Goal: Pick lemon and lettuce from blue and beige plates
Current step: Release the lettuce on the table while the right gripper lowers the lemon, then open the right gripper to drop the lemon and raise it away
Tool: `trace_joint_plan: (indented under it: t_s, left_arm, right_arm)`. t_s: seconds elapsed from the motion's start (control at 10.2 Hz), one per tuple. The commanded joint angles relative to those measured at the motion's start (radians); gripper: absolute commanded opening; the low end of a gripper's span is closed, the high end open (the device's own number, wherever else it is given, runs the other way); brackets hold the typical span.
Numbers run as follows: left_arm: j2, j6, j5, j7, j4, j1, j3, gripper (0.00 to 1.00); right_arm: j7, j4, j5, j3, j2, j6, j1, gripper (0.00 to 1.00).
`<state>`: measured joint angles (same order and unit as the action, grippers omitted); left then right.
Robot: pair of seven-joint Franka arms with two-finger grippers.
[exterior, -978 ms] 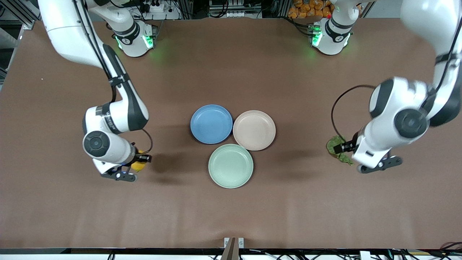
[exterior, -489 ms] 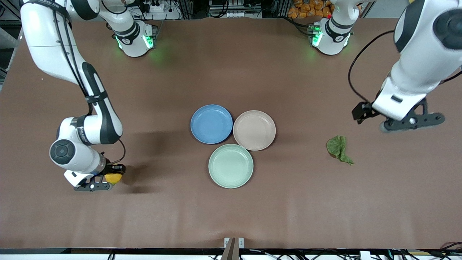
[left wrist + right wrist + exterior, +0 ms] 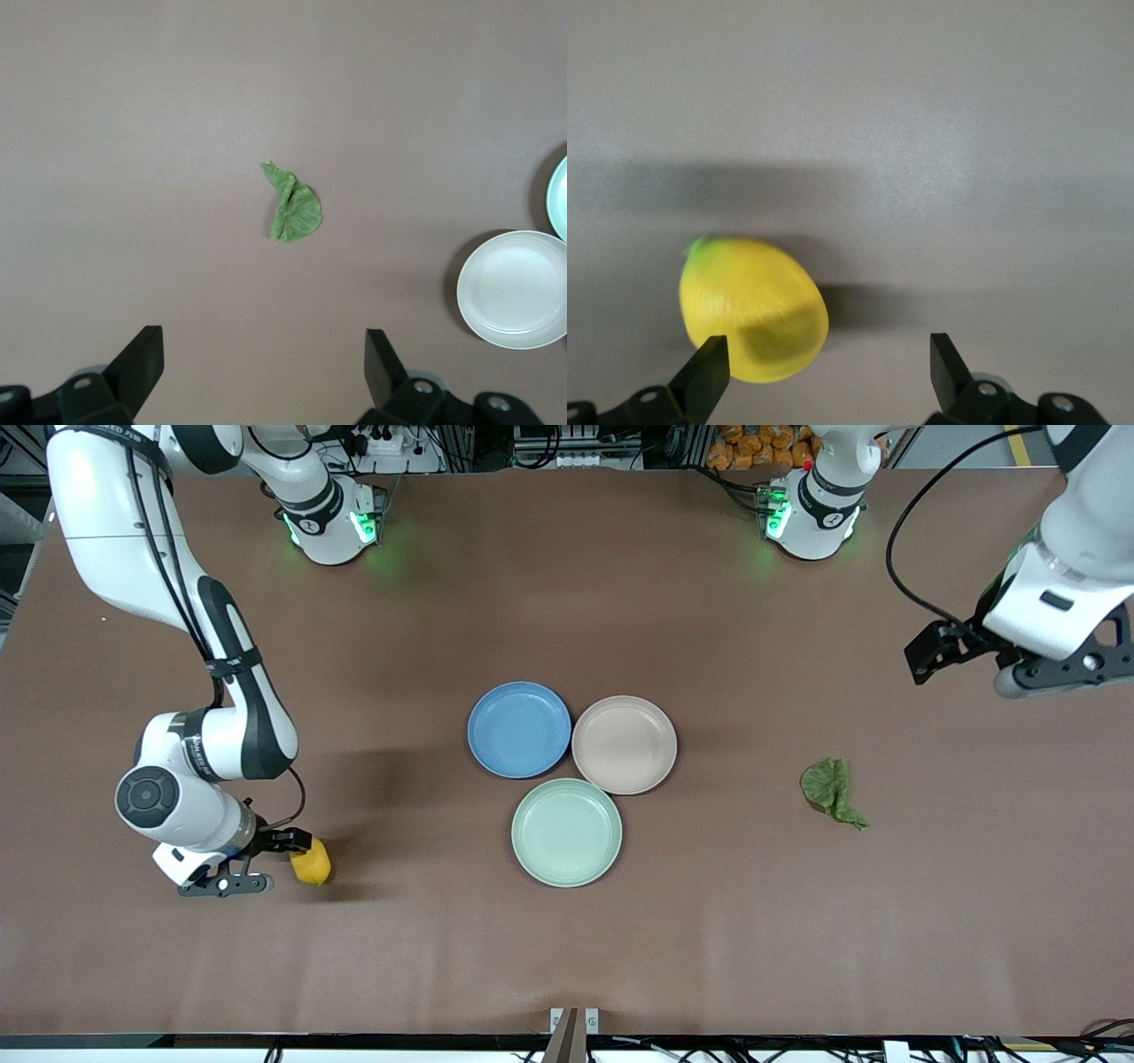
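The lemon point(image 3: 312, 863) lies on the brown table toward the right arm's end, away from the plates. My right gripper point(image 3: 266, 861) is low beside it and open. In the right wrist view the lemon point(image 3: 753, 310) lies against one finger, not between the two, and the gripper point(image 3: 828, 345) holds nothing. The lettuce point(image 3: 828, 786) lies flat on the table toward the left arm's end. My left gripper point(image 3: 988, 657) is open and empty, high over bare table, and the lettuce point(image 3: 295, 208) shows well clear of that gripper point(image 3: 263, 341). The blue plate point(image 3: 519, 729) and the beige plate point(image 3: 625, 744) are empty.
A pale mint-green plate point(image 3: 566, 832), also empty, touches the other two and lies nearer to the front camera. The beige plate point(image 3: 514, 288) shows at the edge of the left wrist view. Both arm bases stand along the table's edge at the top of the front view.
My left gripper left the lettuce on the table, then rose and swung toward the left arm's end. My right gripper carried the lemon away from the plates and opened; the lemon now lies beside it.
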<state>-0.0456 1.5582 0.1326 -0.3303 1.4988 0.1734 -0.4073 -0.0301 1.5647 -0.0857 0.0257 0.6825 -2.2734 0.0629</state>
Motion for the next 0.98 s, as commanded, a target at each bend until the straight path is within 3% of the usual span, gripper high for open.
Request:
trace_joint_plan:
  t_s: [0.0,0.39,0.49,0.88]
  left_arm:
    - [0.044,-0.020,-0.091,0.106,-0.002,0.032,0.036,1.00]
    - [0.070,-0.023,-0.119,0.152,0.003,-0.176,0.313,1.00]
    - [0.067,-0.023,-0.129,0.154,0.003,-0.177,0.317,1.00]
    - [0.062,-0.023,-0.130,0.154,0.000,-0.175,0.320,1.00]
  right_arm:
    - [0.091,0.059,-0.016,-0.013,-0.081,0.046,-0.032,1.00]
    - [0.118,0.375,-0.016,-0.016,-0.386,0.048,-0.020,1.00]
    - [0.107,0.423,-0.014,-0.020,-0.452,0.078,-0.015,1.00]
    - [0.068,0.370,-0.011,-0.052,-0.569,0.216,-0.028,1.00]
